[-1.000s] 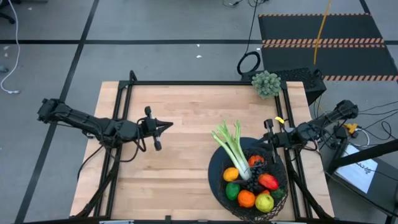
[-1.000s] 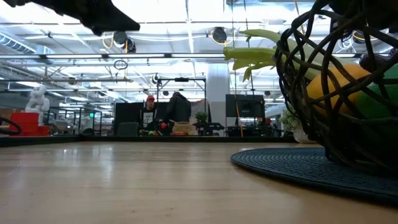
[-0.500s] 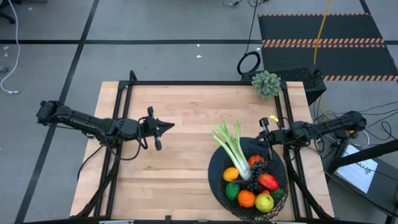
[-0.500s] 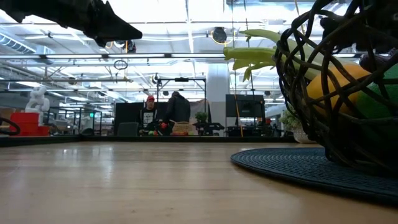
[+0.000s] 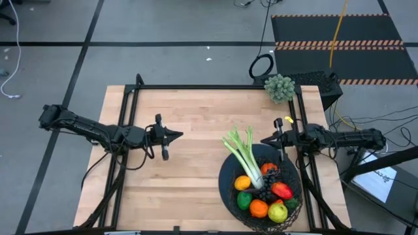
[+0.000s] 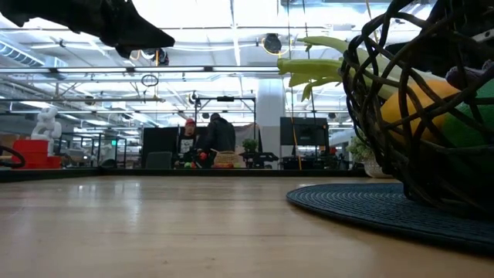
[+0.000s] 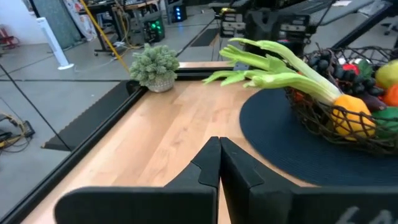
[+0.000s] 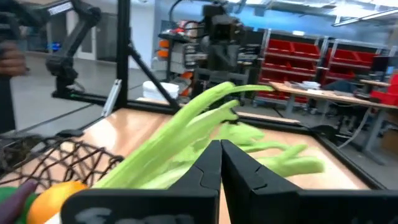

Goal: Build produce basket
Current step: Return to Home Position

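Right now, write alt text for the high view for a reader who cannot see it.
A black wire basket full of toy produce, a celery stalk sticking out, sits on the wooden table's right side. The right gripper hovers at its rim, the left gripper over the table's left half, both with jaws shut.

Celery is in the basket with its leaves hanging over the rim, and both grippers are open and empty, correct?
Not open: each wrist view shows the left gripper and right gripper shut, fingers pressed together, empty. The celery does lie in the basket with its leaves over the rim.
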### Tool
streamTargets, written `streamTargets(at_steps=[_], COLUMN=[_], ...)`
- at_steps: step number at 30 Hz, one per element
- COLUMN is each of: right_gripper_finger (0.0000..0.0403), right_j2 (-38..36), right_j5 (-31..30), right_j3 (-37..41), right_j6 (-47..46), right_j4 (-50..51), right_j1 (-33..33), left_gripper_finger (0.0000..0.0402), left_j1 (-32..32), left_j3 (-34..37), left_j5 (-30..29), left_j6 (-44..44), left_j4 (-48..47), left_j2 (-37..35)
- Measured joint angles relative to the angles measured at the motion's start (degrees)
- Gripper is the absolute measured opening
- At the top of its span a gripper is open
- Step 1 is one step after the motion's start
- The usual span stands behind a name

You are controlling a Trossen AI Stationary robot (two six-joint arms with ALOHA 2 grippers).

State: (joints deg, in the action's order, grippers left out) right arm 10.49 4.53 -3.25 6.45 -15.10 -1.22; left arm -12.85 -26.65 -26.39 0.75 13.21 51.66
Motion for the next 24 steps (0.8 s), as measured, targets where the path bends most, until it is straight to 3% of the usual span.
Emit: streamTargets(at_steps=[5,9,18,24], right_gripper_finger=[0.0,0.0,0.0,0.0], right_j2=[-5.2,-7.1,-8.6,-9.4], right_j5=[-0.3,-4.4,-4.4,-4.2], right_j3=[0.0,0.0,0.0,0.1], right_j6=[-3.0,-6.5,-3.6,-2.6], right_j4=[3.1,8.4,12.4,14.1], right_j1=[0.9,0.7,0.4,0.4], left_gripper_finger=[0.0019,0.0007,0.0019,0.0003], left_j1=[-0.4,-0.4,-0.4,-0.4], left_j3=[0.0,0.0,0.0,0.0], left_j5=[0.0,0.0,-0.1,-0.1], left_j6=[-0.4,-0.2,-0.2,-2.1], left_j4=[-1.2,-1.5,-4.8,-9.8], left_j2=[0.0,0.0,-2.6,-6.9])
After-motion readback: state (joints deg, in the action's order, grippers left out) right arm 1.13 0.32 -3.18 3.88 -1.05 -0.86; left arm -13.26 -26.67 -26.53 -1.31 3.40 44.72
